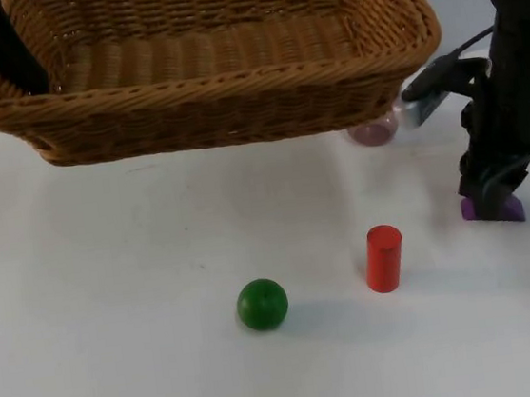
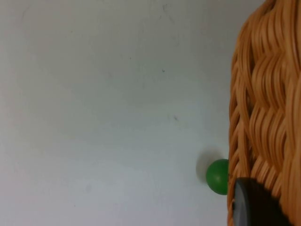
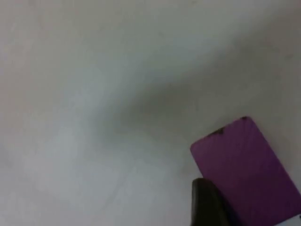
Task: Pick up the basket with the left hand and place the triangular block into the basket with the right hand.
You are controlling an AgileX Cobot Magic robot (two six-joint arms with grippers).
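Basket was already up in the left tool; right tool at 3 o'clock clamped the purple triangular block, still on the bench

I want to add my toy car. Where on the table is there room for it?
The widest bare stretch of white table lies left of the green ball, in front of the lifted basket. There is also room in front of the ball and the red cylinder. It is crowded at the right, where the right gripper meets the purple block.
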